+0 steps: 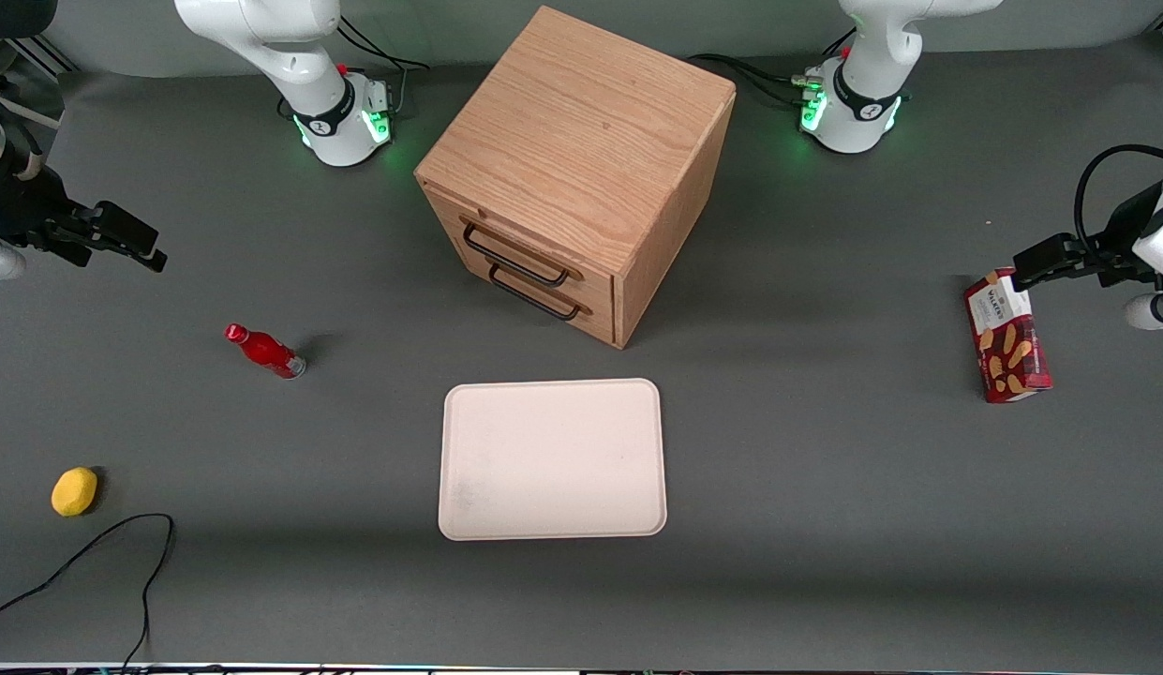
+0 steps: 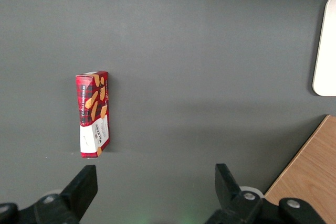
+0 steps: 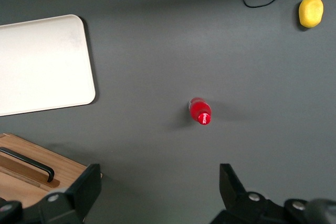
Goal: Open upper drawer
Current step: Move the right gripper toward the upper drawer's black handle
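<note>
Upper drawer [image 1: 520,246], light oak with black wire handle, sits shut.

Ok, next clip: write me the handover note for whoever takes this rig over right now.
Gripper: open, holding nothing, up at the working arm's end of the table, well away from the oak cabinet.
Upper drawer: closed, its black wire handle untouched; the lower drawer is closed too.
Done: nothing visible yet.
Left: reach the upper handle, grip it, pull the drawer out.
Nearby: red bottle and cream tray sit nearer the front camera than the cabinet.

1 cabinet [image 1: 581,141] w/ 2 drawers, 1 tray [image 1: 551,459], 1 red bottle [image 1: 265,352], 1 lemon [image 1: 74,491], 1 biscuit box [image 1: 1006,337], 1 cable [image 1: 136,246]
</note>
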You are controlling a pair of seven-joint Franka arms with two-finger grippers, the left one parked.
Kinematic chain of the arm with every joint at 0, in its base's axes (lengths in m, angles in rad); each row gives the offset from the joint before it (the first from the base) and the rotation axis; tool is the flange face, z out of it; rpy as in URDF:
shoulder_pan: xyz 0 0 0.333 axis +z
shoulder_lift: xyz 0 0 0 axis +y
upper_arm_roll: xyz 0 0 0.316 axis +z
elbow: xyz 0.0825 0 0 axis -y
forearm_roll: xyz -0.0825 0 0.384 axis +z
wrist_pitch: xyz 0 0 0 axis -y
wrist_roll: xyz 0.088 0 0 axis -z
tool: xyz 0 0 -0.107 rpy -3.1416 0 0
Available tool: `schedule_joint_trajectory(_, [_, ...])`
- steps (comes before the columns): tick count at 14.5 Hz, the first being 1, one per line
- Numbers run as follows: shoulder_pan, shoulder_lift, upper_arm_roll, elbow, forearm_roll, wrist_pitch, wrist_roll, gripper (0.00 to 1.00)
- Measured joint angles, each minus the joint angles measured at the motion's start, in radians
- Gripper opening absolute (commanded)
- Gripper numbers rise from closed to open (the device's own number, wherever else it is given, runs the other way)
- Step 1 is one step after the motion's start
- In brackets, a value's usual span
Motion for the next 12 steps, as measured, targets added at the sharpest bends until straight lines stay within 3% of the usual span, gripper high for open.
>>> schedule_joint_trajectory(8, [0.007, 0.026, 0.019, -0.001, 0.006, 0.018, 0.001, 1.0])
schedule_joint_trajectory(12, [0.039, 0.1, 0.139, 0.007, 0.015, 0.08, 0.0, 1.0])
